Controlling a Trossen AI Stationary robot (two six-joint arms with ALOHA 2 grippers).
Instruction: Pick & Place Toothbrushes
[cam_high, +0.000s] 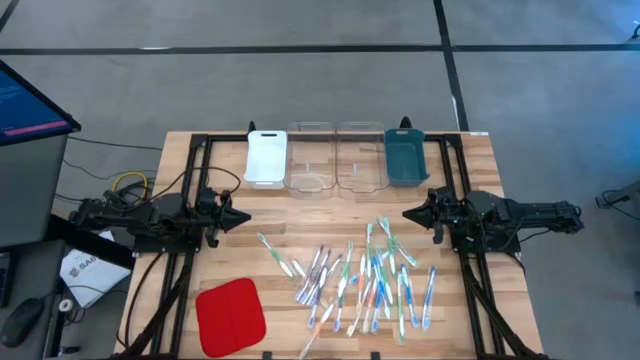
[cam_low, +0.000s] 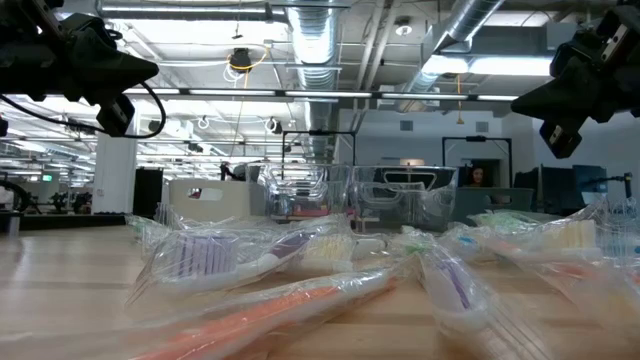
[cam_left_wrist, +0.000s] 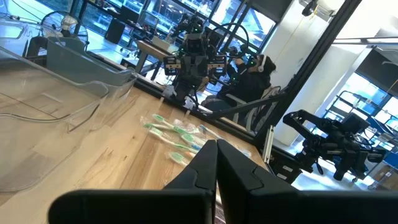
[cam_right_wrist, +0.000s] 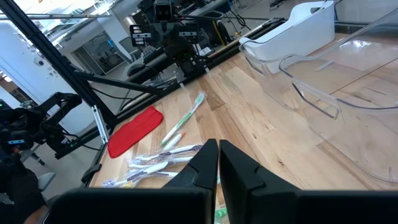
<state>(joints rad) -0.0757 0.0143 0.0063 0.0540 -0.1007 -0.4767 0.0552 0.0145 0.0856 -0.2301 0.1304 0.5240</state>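
- Toothbrushes (cam_high: 365, 280): roughly twenty, in a loose scatter at lower centre of the high view, on the wooden table (cam_high: 470, 160). An exact count is not possible where they overlap. Most lie lengthwise up and down the frame; one outlier sits at the left edge of the scatter, slanted. Each looks to be in a clear wrapper, seen close in the low view (cam_low: 300, 270).
- Trays: four in a row at upper centre of the high view. From the left: one white tray (cam_high: 266, 157), two clear trays (cam_high: 311, 160) (cam_high: 360, 158), one teal tray (cam_high: 405, 156). The four sit side by side, well apart from the brushes.
- Red pad (cam_high: 230, 315): one, lower left of the high view, flat on the table, near the scatter but apart from it.
- Left gripper (cam_high: 243, 217): one, at mid-left of the high view, fingers together, holding nothing, tip pointing toward the table centre. It hangs above the table, high in the low view (cam_low: 150, 72).
- Right gripper (cam_high: 408, 214): one, at mid-right of the high view, fingers together, holding nothing, facing the left one. Its tip is just above the upper edge of the scatter in the frame.
- Black frame rails run down both sides of the table.
- Monitor (cam_high: 25, 105): one, upper left of the high view, off the table.
- Nothing lies between the brushes and the trays except bare wood.
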